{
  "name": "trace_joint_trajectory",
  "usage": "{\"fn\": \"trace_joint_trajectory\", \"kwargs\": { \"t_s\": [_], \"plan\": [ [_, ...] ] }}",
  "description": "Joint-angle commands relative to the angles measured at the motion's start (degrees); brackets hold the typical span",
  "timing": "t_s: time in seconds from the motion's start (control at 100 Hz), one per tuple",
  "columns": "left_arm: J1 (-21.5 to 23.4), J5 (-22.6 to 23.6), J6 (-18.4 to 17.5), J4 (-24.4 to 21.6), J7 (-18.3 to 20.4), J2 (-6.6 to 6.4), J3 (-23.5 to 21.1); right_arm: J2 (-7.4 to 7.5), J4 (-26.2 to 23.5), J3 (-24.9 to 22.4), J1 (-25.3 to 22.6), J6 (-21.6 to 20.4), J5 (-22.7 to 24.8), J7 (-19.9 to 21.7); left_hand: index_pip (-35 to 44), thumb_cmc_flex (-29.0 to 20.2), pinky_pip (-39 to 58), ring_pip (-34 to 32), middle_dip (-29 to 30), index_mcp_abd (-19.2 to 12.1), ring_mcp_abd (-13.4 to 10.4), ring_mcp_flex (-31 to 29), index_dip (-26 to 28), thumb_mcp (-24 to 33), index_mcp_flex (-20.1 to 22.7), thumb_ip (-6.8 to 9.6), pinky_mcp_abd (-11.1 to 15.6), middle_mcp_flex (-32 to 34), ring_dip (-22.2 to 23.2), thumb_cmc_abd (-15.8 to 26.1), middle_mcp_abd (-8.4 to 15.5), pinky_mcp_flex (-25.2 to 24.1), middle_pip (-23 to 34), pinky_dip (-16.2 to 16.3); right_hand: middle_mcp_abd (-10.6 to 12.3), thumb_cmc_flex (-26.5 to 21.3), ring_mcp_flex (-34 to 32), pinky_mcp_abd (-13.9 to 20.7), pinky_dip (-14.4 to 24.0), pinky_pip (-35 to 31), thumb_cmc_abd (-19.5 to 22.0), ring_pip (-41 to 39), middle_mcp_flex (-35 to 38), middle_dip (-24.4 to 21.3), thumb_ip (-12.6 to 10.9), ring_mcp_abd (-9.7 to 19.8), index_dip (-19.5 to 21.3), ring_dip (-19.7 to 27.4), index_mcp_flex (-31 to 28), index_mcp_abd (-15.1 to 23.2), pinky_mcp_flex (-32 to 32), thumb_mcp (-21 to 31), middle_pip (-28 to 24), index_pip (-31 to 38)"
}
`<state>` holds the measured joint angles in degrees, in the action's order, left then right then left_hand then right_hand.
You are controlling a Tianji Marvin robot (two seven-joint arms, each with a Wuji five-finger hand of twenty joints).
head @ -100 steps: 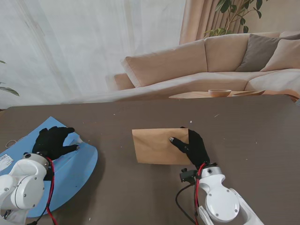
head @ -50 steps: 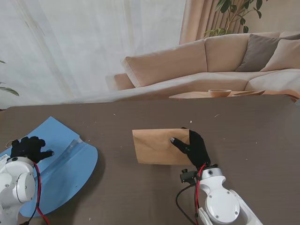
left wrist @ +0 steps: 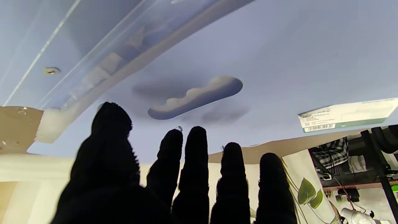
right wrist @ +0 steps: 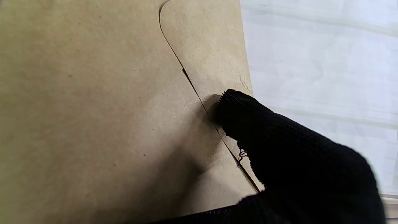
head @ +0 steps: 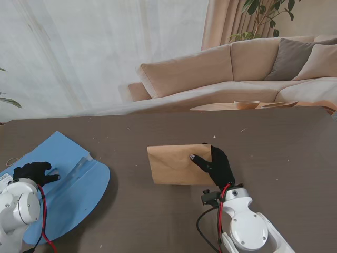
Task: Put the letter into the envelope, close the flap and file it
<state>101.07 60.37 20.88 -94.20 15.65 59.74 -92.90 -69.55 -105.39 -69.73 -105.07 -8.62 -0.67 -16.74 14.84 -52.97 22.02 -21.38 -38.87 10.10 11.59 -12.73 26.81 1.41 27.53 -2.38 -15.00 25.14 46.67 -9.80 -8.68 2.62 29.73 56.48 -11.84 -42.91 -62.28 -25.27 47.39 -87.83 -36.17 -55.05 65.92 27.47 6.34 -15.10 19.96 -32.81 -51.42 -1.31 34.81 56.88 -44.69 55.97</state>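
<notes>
A: Hidden or unclear? The letter can't be seen; the brown envelope (head: 176,165) is held up with its flap (right wrist: 205,53) down in the right wrist view, so whether anything is inside cannot be told. The envelope's right end is covered by the right hand (head: 216,166).

B: The blue file folder (head: 73,184) is cut off at the left frame edge, and its near part is behind the left arm. A white label (left wrist: 348,114) shows on it; the print is too small to read.

A: Poses. Right hand holds the envelope up by its right end, one fingertip (right wrist: 236,105) pressing at the flap seam. It grips rather than pins; the envelope is pinched between thumb and fingers.

B: Left hand (head: 34,172) hovers over the folder's left part, fingers straight and slightly apart, holding nothing. Contact with the folder cannot be told.

A: Edges and room. Envelope is held above mid-counter (head: 274,142), well apart from the folder; bare counter lies between them, and also to the far side and right.
</notes>
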Motion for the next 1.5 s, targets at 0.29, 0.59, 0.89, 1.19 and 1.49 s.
{"fn": "trace_joint_trajectory", "kwargs": {
  "t_s": [0.29,0.59,0.89,1.19,1.49],
  "plan": [
    [1.6,-0.6,0.7,0.9,-1.1,0.34,0.0,-0.34,0.0,0.5,-0.1,0.1,0.2,0.7,-1.2,-1.6,-2.2,12.0,1.9,3.8,-7.5,11.6,0.5,0.4,6.0,1.69,7.9,-15.6,-0.5,0.1,3.7,-8.4,-11.4,-2.0,-0.1,-2.7,-1.5,-0.9,0.0,-1.9,-0.4,-0.6,2.5,-0.1,0.7,-0.4,-0.1,-0.2,-1.9,1.4,-0.2,1.5,0.2,1.0],
    [3.0,-3.0,-0.7,-0.2,1.5,0.13,-0.9,-0.34,0.2,0.7,0.2,0.1,0.2,0.8,-0.8,-1.8,-6.4,15.8,4.2,4.8,-8.6,11.3,1.7,1.8,7.4,1.61,9.1,-17.0,-4.8,-2.5,5.3,-8.8,-19.2,-1.9,0.0,-2.7,-1.3,-0.8,0.1,-1.9,-0.4,-0.8,2.4,-0.1,0.7,-0.3,0.0,-0.2,-2.0,1.5,-0.3,1.5,0.1,1.1],
    [3.6,0.1,-1.3,-1.4,5.2,-0.32,-0.8,-0.38,0.2,0.8,0.3,0.2,0.2,0.7,15.4,3.1,-8.4,16.5,5.5,7.2,-9.6,10.9,22.6,7.7,-7.7,0.76,10.0,-18.7,-12.4,-6.4,7.8,-8.5,-25.8,-3.7,0.1,-2.7,-0.8,-0.5,0.1,-2.1,-0.3,-1.0,2.2,0.1,0.6,-0.4,0.1,-0.4,-1.9,1.6,-1.0,1.5,-0.1,1.1],
    [2.8,2.0,-1.9,-0.7,6.9,-0.6,-0.6,-0.4,0.3,0.8,0.4,0.4,-0.1,0.8,30.2,11.7,-9.1,17.7,14.6,6.2,-10.1,10.6,39.6,16.4,-21.4,-1.22,10.4,-18.3,-18.9,-11.3,9.6,-8.2,-27.5,-6.5,0.1,-2.7,-0.4,-0.5,0.2,-2.1,-0.4,-1.2,2.0,0.1,0.4,-0.5,0.2,-0.5,-1.8,1.6,-1.2,1.6,0.0,1.1],
    [2.4,4.1,-2.3,-0.1,6.5,-0.61,-0.2,-0.4,0.3,0.8,0.4,0.4,-0.4,0.8,19.3,11.7,-8.6,17.4,16.5,0.5,-9.9,10.5,54.7,22.1,-22.8,-1.47,10.5,-18.3,-19.8,-13.8,10.0,-8.2,-27.0,-6.5,0.1,-2.7,-0.4,-0.5,0.2,-2.2,-0.4,-1.3,2.0,0.0,0.5,-0.5,0.3,-0.4,-1.9,1.5,-1.2,1.7,0.0,1.1]
  ]
}}
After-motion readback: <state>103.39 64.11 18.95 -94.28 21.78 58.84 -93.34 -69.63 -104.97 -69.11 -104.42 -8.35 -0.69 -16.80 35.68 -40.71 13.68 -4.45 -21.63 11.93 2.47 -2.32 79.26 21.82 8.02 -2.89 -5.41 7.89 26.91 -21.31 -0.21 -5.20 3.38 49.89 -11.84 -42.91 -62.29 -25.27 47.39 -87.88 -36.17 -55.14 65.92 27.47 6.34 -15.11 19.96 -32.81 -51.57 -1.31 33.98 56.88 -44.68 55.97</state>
